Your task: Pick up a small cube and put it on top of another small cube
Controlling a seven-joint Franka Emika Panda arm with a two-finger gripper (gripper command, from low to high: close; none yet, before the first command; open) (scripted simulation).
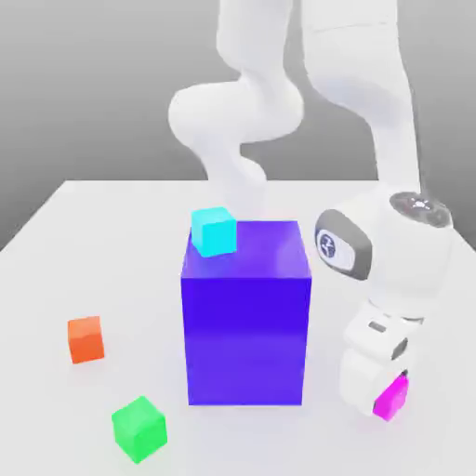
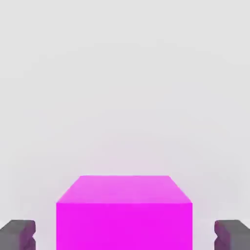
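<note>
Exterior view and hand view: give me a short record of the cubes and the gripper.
pink cube: on table, exterior view's right of block, between fingers
gripper: open, gaps beside pink cube
green cube: on table, exterior view's left of block
orange cube: on table, beyond green cube
cyan cube: atop block

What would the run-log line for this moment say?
pincer down at magenta cube | fingers flank cube, gaps visible | green cube untouched | stacking not yet done

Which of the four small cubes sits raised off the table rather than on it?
The cyan cube: it rests atop the big purple-blue block, while the orange, green and magenta cubes sit at table level.
</note>
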